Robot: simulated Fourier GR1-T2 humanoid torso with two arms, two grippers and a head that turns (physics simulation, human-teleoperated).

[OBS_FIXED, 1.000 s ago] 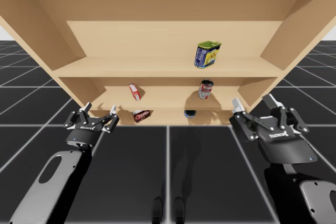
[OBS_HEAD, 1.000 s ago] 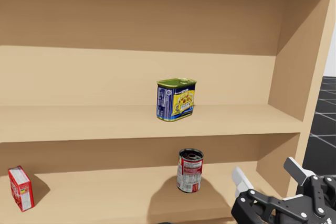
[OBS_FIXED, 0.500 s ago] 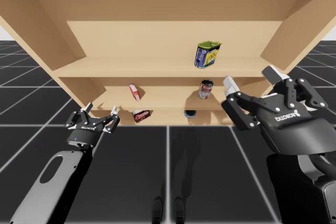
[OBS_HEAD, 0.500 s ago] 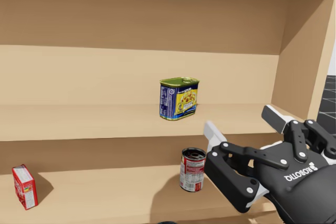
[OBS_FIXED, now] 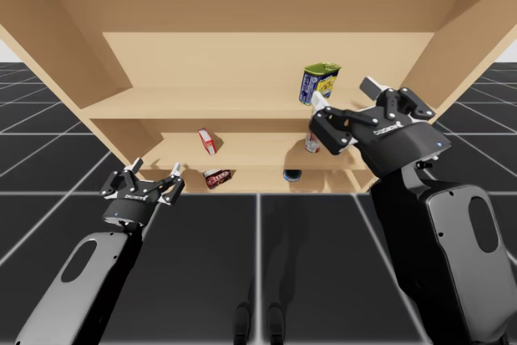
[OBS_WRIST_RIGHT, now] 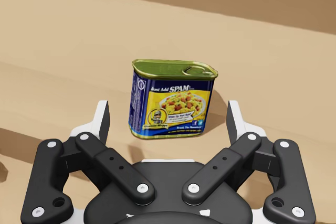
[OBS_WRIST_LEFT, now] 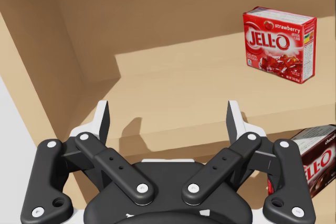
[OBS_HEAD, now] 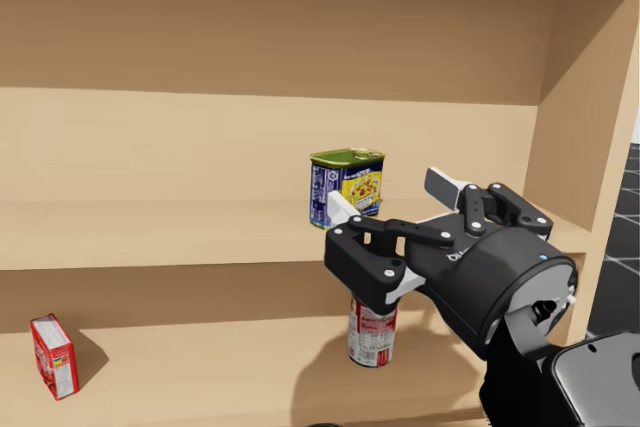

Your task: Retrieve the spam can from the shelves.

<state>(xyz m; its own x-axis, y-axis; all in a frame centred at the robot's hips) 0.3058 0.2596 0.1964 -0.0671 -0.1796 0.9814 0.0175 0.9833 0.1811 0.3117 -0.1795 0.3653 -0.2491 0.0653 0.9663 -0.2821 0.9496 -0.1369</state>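
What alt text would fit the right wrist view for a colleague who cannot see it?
A blue-and-yellow rectangular can with a green top stands upright on a wooden shelf, just ahead of my right gripper and centred between its open fingers. Neither finger touches it.

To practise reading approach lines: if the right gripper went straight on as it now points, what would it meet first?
Most likely the blue and yellow rectangular can, upright on the shelf ahead of my open right gripper; nothing seems to lie between.
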